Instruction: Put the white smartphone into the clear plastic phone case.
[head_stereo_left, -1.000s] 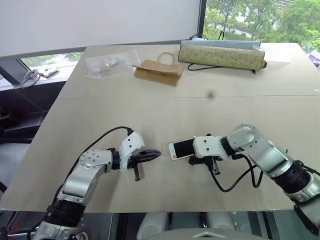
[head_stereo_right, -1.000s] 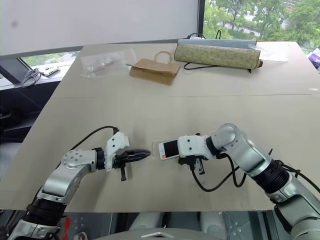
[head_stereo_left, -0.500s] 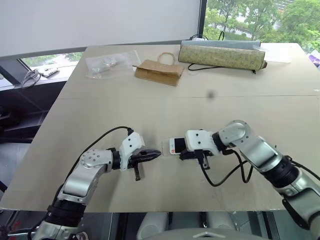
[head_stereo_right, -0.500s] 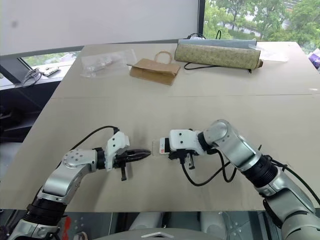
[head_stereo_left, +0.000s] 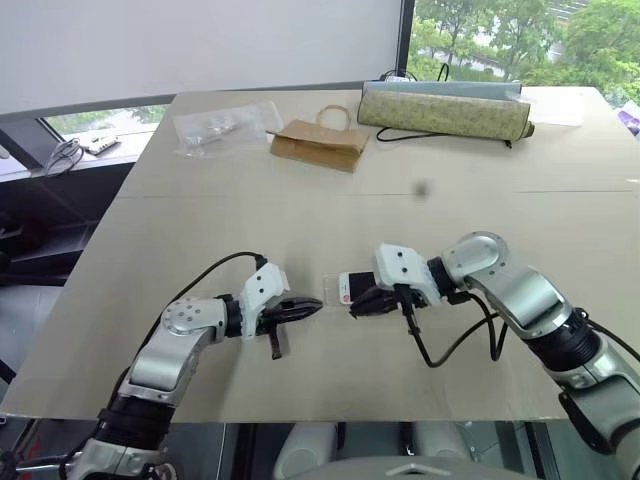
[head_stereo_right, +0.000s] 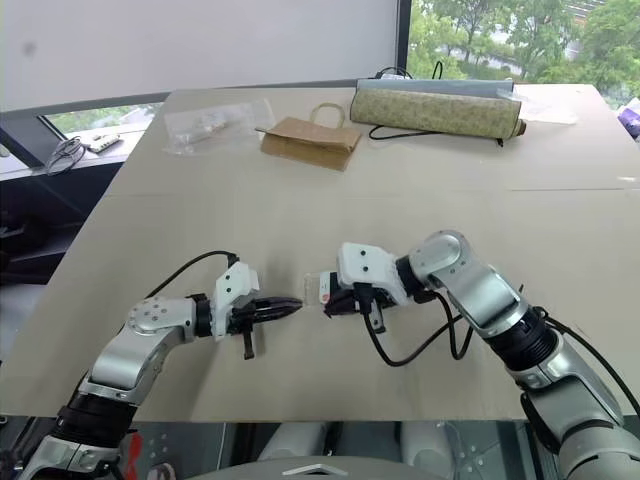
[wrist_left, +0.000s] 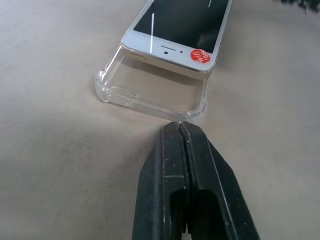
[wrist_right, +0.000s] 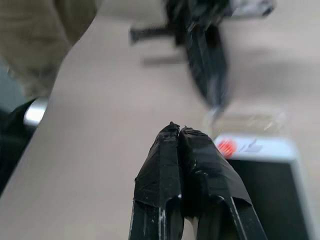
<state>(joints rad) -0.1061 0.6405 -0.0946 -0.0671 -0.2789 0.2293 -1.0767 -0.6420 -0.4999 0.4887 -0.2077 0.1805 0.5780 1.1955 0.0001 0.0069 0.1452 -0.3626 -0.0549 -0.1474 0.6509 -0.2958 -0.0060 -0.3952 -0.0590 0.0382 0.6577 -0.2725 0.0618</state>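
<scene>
Phone partly seated: the white smartphone (wrist_left: 180, 30) lies on the table (head_stereo_left: 300, 200), its near end overlapping the clear plastic phone case (wrist_left: 150, 92). The left gripper (wrist_left: 182, 131), fingers pressed together, braces the case's corner. The right gripper (wrist_right: 176, 131), also closed and empty, is moving, raised, just off the phone's long edge; best to push gently along the phone's length, keeping the case braced.

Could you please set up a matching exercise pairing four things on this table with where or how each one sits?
Things:
1. white smartphone with black screen
2. clear plastic phone case
3. left end effector
4. brown paper bag

States:
A. shut, tip at the case's corner
B. far side, beside crinkled clear plastic bag
C. partly inside the case
D. one end unfilled

Pairs: 1-C, 2-D, 3-A, 4-B
</scene>
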